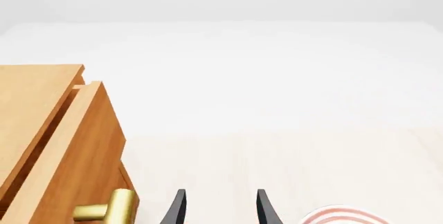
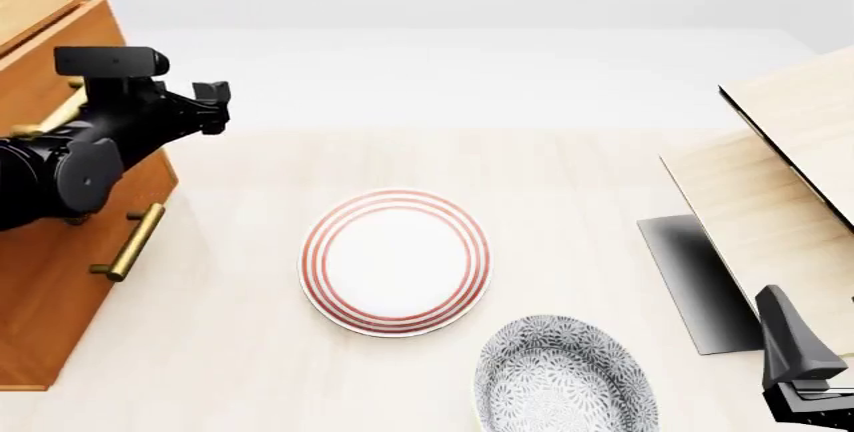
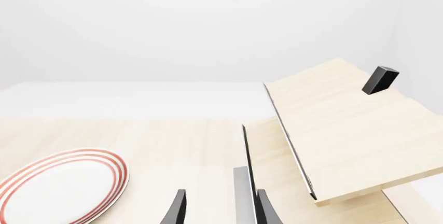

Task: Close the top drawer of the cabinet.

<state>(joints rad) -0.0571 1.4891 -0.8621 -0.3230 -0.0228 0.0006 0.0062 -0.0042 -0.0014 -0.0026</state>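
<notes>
The orange-brown cabinet (image 2: pixel 47 322) stands at the table's left edge. Its top drawer (image 2: pixel 107 37) sticks out toward the table's middle. In the left wrist view the drawer's front (image 1: pixel 86 146) juts past the cabinet's top (image 1: pixel 31 92), with its brass handle (image 1: pixel 111 209) low in the picture. My left gripper (image 2: pixel 214 102) is open and empty, just in front of the drawer's front and beside the handle, not touching; its fingers show apart in the left wrist view (image 1: pixel 220 206). My right gripper (image 2: pixel 801 362) is open and empty at the near right, also seen in the right wrist view (image 3: pixel 220 206).
The lower drawer's brass handle (image 2: pixel 127 242) shows below my left arm. A red-striped white plate (image 2: pixel 394 262) lies mid-table, with a grey patterned bowl (image 2: pixel 567 377) nearer. A pale wood box (image 2: pixel 787 142) with a dark panel (image 2: pixel 694 277) stands at the right.
</notes>
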